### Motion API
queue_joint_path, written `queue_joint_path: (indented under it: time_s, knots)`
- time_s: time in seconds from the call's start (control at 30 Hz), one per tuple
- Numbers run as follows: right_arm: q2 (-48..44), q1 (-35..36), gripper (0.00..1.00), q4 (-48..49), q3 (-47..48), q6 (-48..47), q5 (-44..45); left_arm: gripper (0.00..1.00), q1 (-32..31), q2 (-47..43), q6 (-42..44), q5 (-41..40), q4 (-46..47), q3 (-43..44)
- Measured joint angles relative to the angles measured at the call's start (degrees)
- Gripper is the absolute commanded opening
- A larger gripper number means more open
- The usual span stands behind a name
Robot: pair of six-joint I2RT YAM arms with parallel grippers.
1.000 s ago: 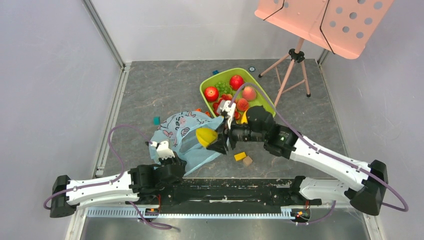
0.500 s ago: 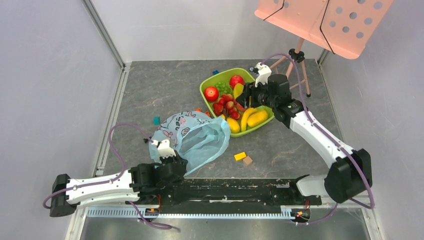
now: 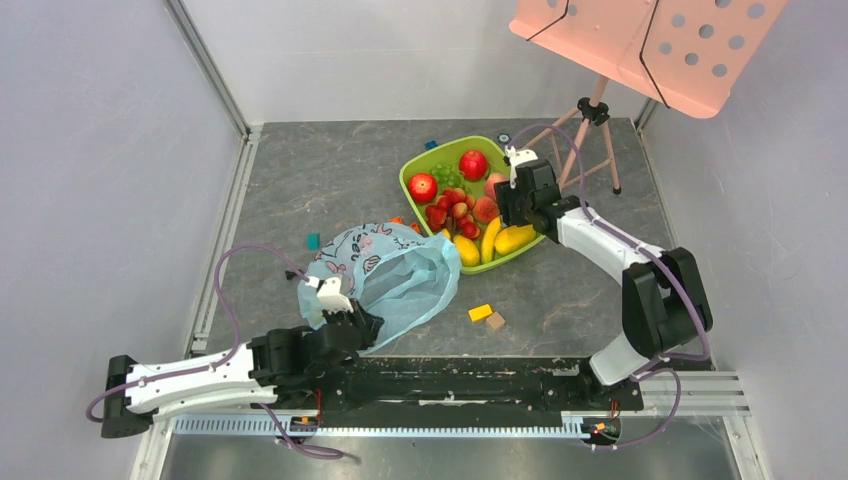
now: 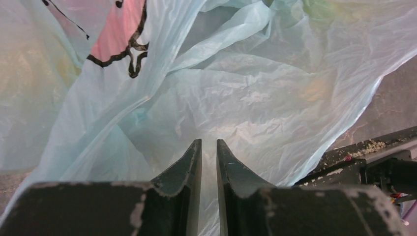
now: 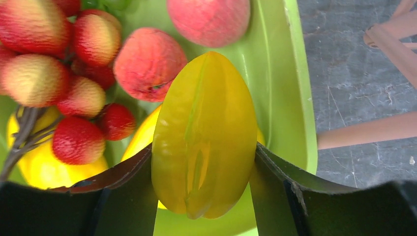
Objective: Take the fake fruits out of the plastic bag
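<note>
The light-blue plastic bag (image 3: 385, 275) lies crumpled on the table, its mouth facing right. My left gripper (image 3: 358, 322) sits at the bag's near-left edge. In the left wrist view its jaws (image 4: 209, 141) stand a narrow gap apart, open, with only bag film (image 4: 255, 93) beyond them. My right gripper (image 3: 503, 203) hangs over the green tray (image 3: 420, 160), shut on a yellow ribbed fake fruit (image 5: 206, 98). The tray (image 5: 282, 73) holds red apples (image 3: 472, 163), strawberries (image 5: 78, 142), peaches (image 5: 147, 64) and bananas (image 3: 500, 238).
A pink music stand (image 3: 650, 40) on a tripod (image 3: 590, 120) stands at the back right, just beyond the tray. Small blocks lie loose: yellow (image 3: 481, 312) and brown (image 3: 495, 321) right of the bag, teal (image 3: 313, 240) to its left. Walls enclose the table.
My right arm carried the yellow fruit from the bag's mouth back over the tray. The left gripper's jaws parted slightly at the bag's edge.
</note>
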Motion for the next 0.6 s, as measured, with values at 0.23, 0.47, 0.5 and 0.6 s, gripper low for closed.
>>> queue_joint_path:
  time_s: [0.23, 0.47, 0.5, 0.6]
  knots:
    - [3.6, -0.8, 0.61, -0.4, 0.0, -0.3, 2.0, 0.24, 0.0, -0.1, 2.7, 0.5, 1.4, -0.2]
    - [4.1, -0.8, 0.77, -0.9, 0.0, -0.3, 2.0, 0.32, 0.0, 4.1, 3.5, 0.1, -0.1, 3.1]
    - [4.1, -0.8, 0.79, -0.9, 0.0, -0.3, 2.0, 0.34, 0.0, 4.2, 3.5, 0.0, -0.2, 3.5]
    - [3.9, -0.8, 0.83, -0.9, 0.0, -0.5, 2.2, 0.37, 0.0, 4.2, 3.5, -0.1, -0.5, 4.2]
